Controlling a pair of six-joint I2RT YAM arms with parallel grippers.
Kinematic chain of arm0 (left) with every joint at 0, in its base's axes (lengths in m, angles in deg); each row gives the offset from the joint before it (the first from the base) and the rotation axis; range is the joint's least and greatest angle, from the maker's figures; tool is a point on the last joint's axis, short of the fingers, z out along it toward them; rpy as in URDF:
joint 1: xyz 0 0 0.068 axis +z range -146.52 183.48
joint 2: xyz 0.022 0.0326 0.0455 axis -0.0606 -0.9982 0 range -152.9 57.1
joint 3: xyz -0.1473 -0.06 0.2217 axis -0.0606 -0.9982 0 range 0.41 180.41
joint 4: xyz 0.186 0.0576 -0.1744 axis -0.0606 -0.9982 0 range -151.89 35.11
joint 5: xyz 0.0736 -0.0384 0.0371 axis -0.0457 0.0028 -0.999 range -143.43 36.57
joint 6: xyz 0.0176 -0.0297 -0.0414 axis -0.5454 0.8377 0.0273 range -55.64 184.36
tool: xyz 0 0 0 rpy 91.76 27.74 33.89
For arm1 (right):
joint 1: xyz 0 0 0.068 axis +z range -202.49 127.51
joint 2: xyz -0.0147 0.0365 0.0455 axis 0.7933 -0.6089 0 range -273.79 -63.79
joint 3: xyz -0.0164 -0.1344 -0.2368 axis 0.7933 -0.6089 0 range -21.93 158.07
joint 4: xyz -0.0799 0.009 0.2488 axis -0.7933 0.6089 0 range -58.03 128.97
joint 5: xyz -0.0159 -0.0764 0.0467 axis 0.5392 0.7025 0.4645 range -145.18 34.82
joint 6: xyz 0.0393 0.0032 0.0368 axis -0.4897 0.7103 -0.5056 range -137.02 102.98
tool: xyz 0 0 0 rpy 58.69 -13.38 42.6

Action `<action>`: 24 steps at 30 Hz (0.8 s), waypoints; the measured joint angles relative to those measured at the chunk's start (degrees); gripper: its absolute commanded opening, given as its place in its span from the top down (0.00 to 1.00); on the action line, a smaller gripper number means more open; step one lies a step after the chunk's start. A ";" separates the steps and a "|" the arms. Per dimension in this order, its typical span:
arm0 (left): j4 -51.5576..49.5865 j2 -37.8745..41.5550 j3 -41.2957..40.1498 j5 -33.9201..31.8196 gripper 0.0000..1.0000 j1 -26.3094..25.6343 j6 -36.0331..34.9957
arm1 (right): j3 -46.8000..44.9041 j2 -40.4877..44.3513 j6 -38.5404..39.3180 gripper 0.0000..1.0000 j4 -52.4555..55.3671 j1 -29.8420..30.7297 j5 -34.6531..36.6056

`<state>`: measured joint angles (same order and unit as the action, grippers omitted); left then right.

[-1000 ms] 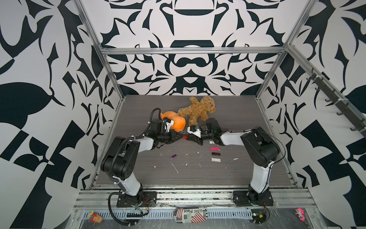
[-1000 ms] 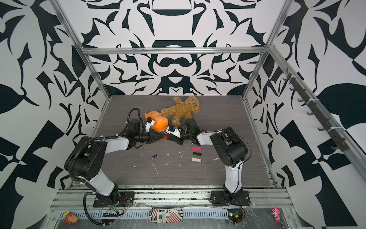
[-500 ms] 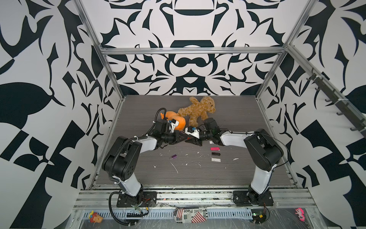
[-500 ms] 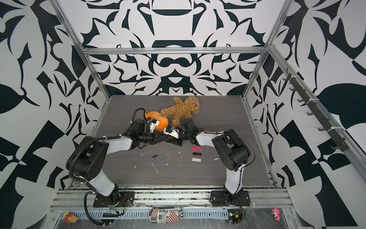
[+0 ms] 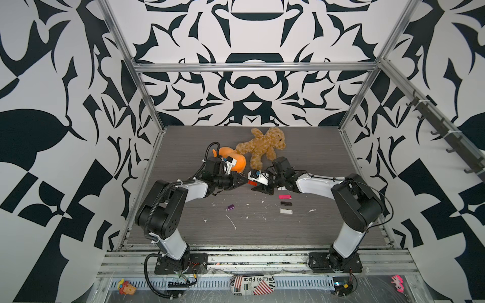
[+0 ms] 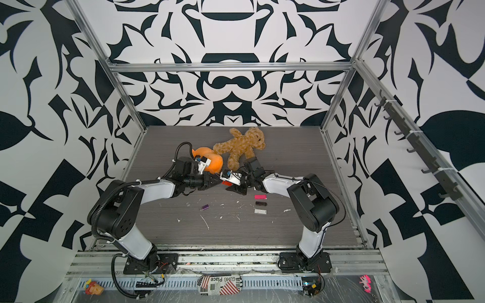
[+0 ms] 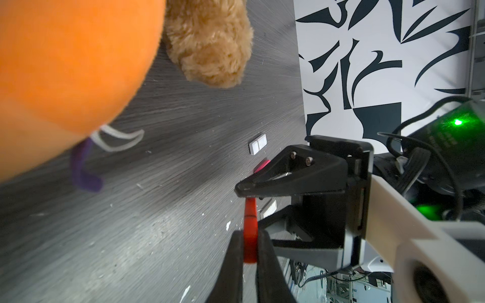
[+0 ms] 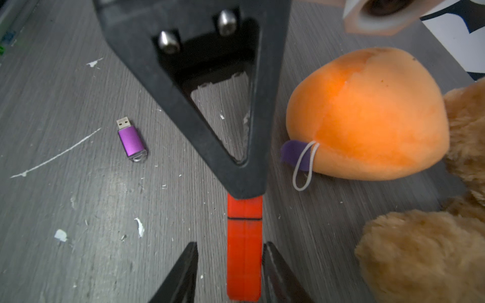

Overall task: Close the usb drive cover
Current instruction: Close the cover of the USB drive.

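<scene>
One usb drive (image 7: 249,223) in left tool (image 7: 250,237)

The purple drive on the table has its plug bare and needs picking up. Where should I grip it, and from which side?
I would grip the purple drive by its body, coming straight down and pinching its two long sides. It lies flat on the table, so only top and sides are free. Stay off the bare metal plug, which a cap must cover.

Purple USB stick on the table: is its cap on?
No, the purple USB stick lies with its metal plug bare, no cap over it.
</scene>
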<state>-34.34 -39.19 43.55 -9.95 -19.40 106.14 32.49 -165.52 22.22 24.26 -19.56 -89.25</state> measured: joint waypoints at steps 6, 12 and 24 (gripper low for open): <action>0.00 0.00 0.00 0.00 1.00 -0.02 0.24 | 0.00 -0.15 0.17 0.65 -0.92 0.00 0.52; 0.02 0.00 0.00 0.00 1.00 -0.15 0.39 | 0.00 -0.66 1.01 0.75 -2.43 0.00 0.46; 0.15 0.00 0.00 -0.11 0.70 -0.35 0.42 | 0.00 -0.72 2.84 0.88 -2.97 -0.15 0.39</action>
<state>-34.18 -39.19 43.55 -10.06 -19.75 106.55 32.49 -166.24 25.06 21.29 -19.72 -88.85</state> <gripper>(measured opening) 0.152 0.203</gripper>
